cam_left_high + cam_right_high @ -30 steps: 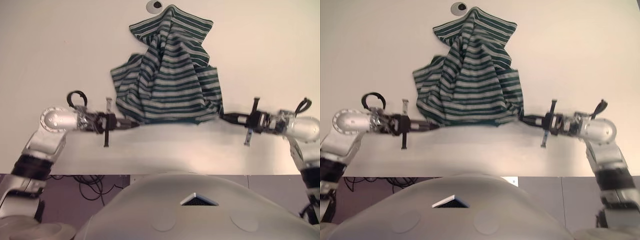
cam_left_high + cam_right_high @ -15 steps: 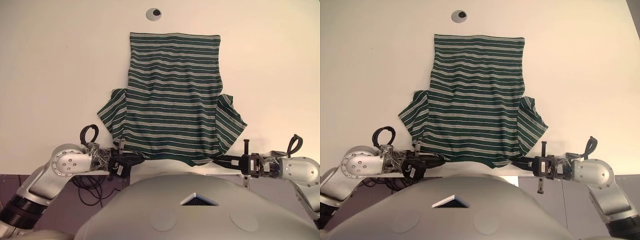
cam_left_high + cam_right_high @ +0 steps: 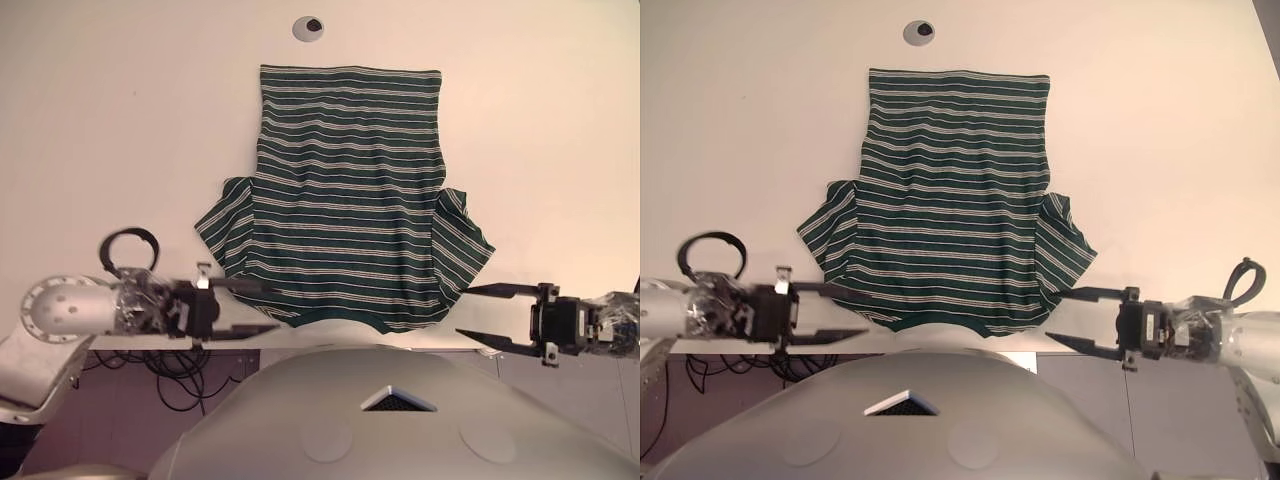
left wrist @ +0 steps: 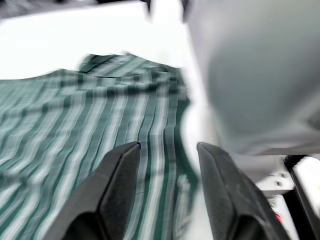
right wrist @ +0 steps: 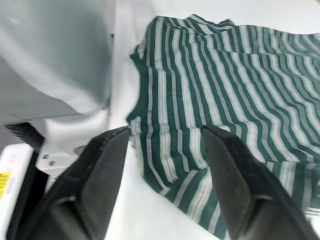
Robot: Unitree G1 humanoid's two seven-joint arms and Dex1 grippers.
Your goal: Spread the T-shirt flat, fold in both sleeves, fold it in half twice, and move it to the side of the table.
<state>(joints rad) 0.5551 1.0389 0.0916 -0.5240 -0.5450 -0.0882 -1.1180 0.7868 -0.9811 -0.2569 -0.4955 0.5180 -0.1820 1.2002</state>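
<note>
T-shirt (image 3: 345, 195), dark green with pale stripes, lies spread on the pale bench (image 3: 120, 120), centred left to right. Its straight hem is at the far end; its shoulder end is at the near end, right at the near edge of the bench. Body mostly flat, with shallow wrinkles across the middle. Left sleeve (image 3: 225, 215) and right sleeve (image 3: 465, 240) both stick out sideways, unfolded, each slightly bunched where it joins the body. Left pincer (image 3: 272, 308) sits at the near left corner of the shirt, pointing right along the near bench edge. Its fingers (image 4: 120, 185) are spread wide with nothing between them. In the head view the upper finger overlaps the shirt's near left edge; contact cannot be told. Right pincer (image 3: 463, 311) sits at the near right corner, pointing left. Its fingers (image 5: 100, 185) are likewise spread wide and hold nothing, with the upper tip just beside the near edge of the right sleeve. Both wrist views look past the open fingers onto striped cloth lying on the bench. A round grommet (image 3: 314, 26) is set in the bench just beyond the hem. Dark cables (image 3: 175, 365) hang below the near bench edge on the left.
</note>
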